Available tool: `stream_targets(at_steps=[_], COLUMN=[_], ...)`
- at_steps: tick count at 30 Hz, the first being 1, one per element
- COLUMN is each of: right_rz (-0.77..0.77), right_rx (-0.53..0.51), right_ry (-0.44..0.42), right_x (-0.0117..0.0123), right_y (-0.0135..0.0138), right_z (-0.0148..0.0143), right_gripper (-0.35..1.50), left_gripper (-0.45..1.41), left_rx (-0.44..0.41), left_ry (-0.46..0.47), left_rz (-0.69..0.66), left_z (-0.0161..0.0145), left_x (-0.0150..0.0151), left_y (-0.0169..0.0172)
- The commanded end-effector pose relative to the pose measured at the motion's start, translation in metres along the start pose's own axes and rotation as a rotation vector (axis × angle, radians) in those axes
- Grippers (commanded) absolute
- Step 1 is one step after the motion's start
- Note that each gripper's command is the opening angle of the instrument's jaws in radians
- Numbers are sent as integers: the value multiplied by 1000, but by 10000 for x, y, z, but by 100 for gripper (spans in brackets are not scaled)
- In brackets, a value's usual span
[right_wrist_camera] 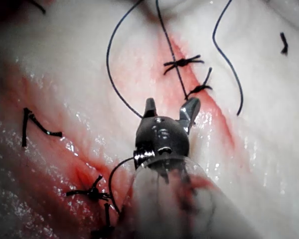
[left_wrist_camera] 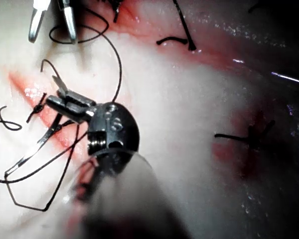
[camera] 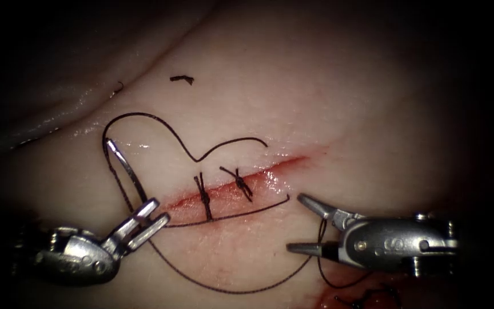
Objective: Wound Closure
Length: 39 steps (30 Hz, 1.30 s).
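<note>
Endoscope view: left tool (camera: 151, 214) clamped on the needle (camera: 126, 171) toward its point, left of the cut (camera: 241, 186), the curve rising clear of the tissue (camera: 344, 114) to a bright rear end. Right tool (camera: 301, 224) at the cut's right end, jaws spread, holding nothing. 2 knotted stitches (camera: 204, 194) across the cut; thread (camera: 161, 129) looping above and below it; a cut end of thread (camera: 182, 79) further up.

Left wrist view: left tool (left_wrist_camera: 65, 104) gripping the needle (left_wrist_camera: 32, 149) over the red fluid (left_wrist_camera: 25, 87).

Right wrist view: right tool (right_wrist_camera: 170, 110) parted and empty, just short of the stitches (right_wrist_camera: 182, 62).
</note>
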Motion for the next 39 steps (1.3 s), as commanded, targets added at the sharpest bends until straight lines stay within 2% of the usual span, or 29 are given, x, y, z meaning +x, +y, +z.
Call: stream_targets(at_steps=[1,6,8,9,10,11,12,17,21,24,25,31,33,34,37,39], right_rz=[9,8,0,-2,-4,-7,-10,-14,-15,-20,-24,-31,-32,-34,-31,-3], right_rx=[-8,-25,-15,-1,8,18,31,48,58,82,109,171,194,220,218,142], right_ry=[-7,-26,-41,-41,-39,-41,-44,-59,-71,-66,-74,-33,-16,2,11,72], right_x=[-5,-12,-15,-15,-16,-16,-17,-15,0,22,42,107,125,146,166,169], right_y=[-2,3,-1,-4,-7,-9,-11,-14,-24,-45,-63,-111,-124,-138,-145,-128], right_z=[18,33,39,42,43,44,44,33,22,12,4,-21,-24,-24,-18,-13], right_gripper=[116,111,100,79,48,-1,-35,-35,-35,-35,-35,-35,-35,-35,-35,56], left_gripper=[-45,-45,-45,-45,-45,-45,-45,-45,-45,-45,-45,-45,-45,-45,-45,-45], left_rx=[-2,-3,-4,-3,-4,-4,-3,-6,-9,-20,-26,-26,-25,-27,-27,-27], left_ry=[-1,-3,0,-2,0,1,0,-4,-2,1,-1,-2,-2,0,0,-1], left_rz=[-2,-11,-10,-9,-9,-9,-8,-5,-8,-9,-5,-14,-14,-14,-14,-13], left_z=[2,2,2,2,3,3,3,3,4,7,9,10,10,10,10,10], left_x=[-4,-5,-5,-5,-5,-5,-5,-5,-5,-6,-7,-9,-9,-9,-9,-9], left_y=[9,9,9,10,10,10,11,12,14,18,21,24,24,24,24,23])
